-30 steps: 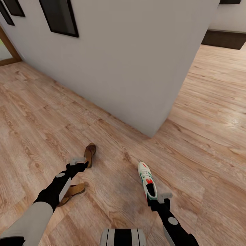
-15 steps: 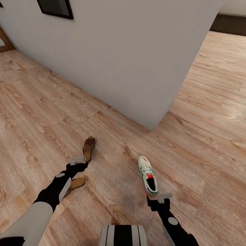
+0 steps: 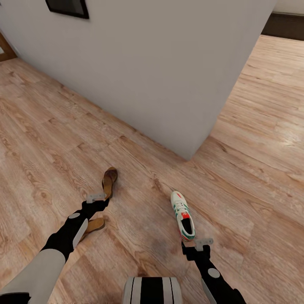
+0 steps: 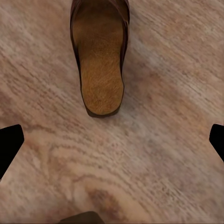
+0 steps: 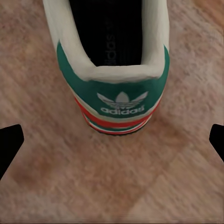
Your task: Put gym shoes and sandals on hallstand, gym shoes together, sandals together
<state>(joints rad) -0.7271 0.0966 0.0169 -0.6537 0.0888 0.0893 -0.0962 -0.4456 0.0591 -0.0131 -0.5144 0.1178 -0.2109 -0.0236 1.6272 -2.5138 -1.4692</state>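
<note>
Right hand [image 3: 202,245], fingers spread and empty, hovers just behind the gym shoe [image 3: 182,215] on the corridor floor [image 3: 261,169]; its long axis runs toward 12 o'clock, heel nearest. Left hand [image 3: 98,199], likewise spread, faces a sandal [image 3: 109,180] at 12 o'clock.

even, bright light, faint shadows; wrist views slightly soft.

Wood-plank floor [image 3: 55,139] carries everything; one sandal [image 3: 109,181] lies just ahead of the left gripper [image 3: 96,197]; a second sandal [image 3: 93,226] behind it; a sneaker [image 3: 183,215] just ahead of the right gripper [image 3: 203,242].
</note>
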